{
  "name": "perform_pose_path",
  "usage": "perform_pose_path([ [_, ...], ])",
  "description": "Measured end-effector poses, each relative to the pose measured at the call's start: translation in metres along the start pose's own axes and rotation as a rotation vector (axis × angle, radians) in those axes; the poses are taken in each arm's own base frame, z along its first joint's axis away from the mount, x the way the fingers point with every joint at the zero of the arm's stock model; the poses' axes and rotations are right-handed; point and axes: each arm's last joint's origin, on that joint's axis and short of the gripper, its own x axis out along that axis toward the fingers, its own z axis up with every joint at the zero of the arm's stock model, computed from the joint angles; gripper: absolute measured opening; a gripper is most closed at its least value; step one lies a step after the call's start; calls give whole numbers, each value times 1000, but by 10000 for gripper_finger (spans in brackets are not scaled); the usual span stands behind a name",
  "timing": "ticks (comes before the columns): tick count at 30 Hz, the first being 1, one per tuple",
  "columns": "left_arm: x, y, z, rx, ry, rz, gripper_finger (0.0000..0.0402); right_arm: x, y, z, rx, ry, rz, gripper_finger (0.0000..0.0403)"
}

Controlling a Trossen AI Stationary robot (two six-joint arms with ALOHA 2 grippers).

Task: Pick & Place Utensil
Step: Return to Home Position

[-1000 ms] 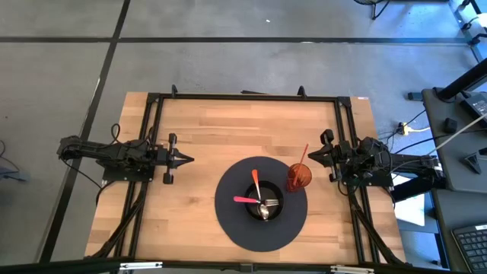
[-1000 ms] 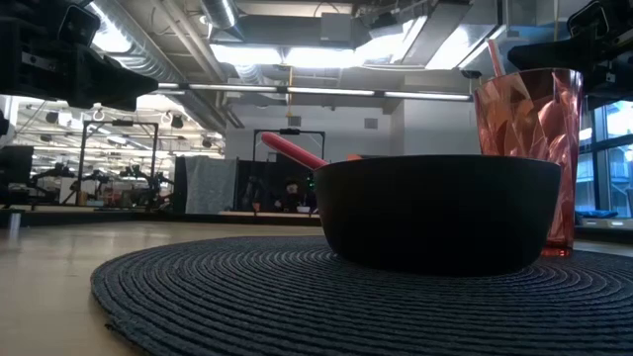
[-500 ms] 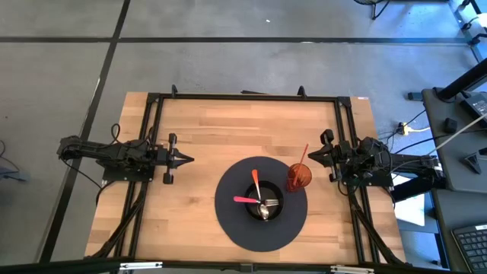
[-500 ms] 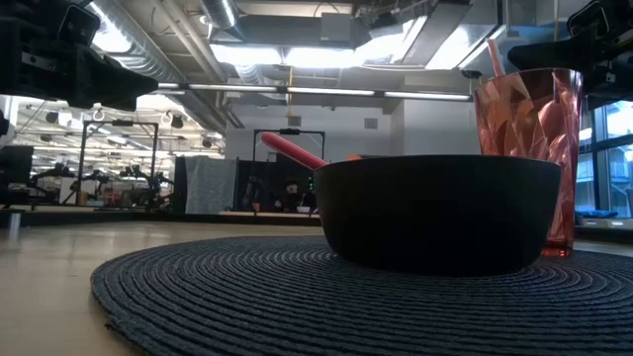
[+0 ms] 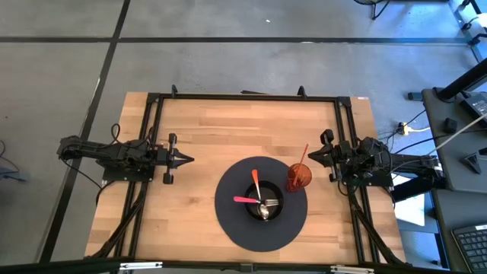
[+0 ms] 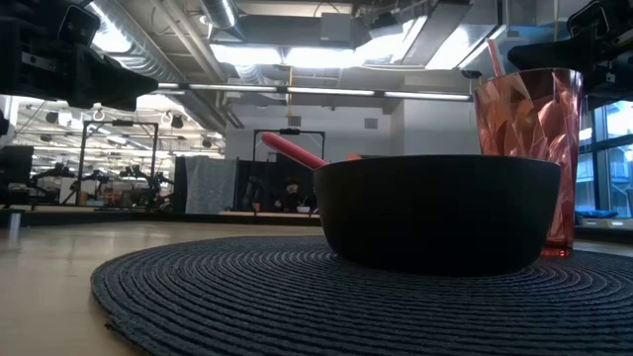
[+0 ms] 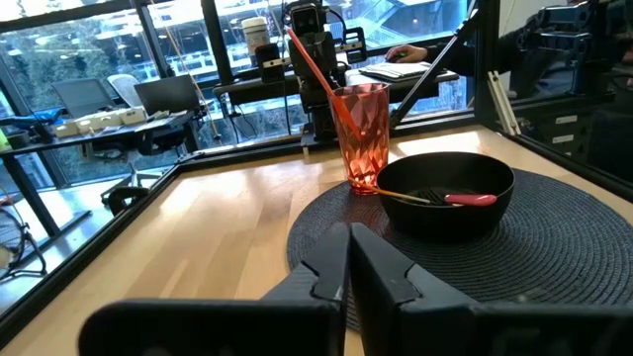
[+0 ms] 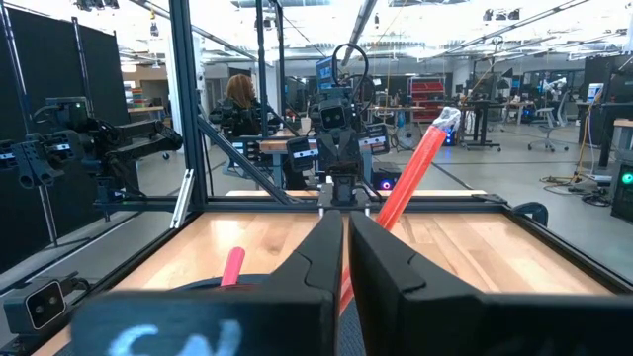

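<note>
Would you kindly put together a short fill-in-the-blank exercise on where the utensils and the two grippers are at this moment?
1. The long orange straw leans in the faceted orange plastic ____.
2. The pink fork and the orange spoon lie in the round black ____.
3. Both vessels stand on a round dark woven ____.
4. The left gripper and the right gripper hold nothing, and both are ____.
Missing words: cup; bowl; placemat; shut.

No readable text anywhere; only blurred pale marks (image 8: pixel 188 341) on the body of the right hand (image 8: pixel 342 220).
</note>
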Motion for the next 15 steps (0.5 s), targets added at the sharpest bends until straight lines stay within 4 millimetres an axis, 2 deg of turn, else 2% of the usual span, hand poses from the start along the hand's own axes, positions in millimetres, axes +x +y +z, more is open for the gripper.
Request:
perform_pose_path([
  [15,0,0,0,0,0,0,6,0,0,0,0,0,0,23],
])
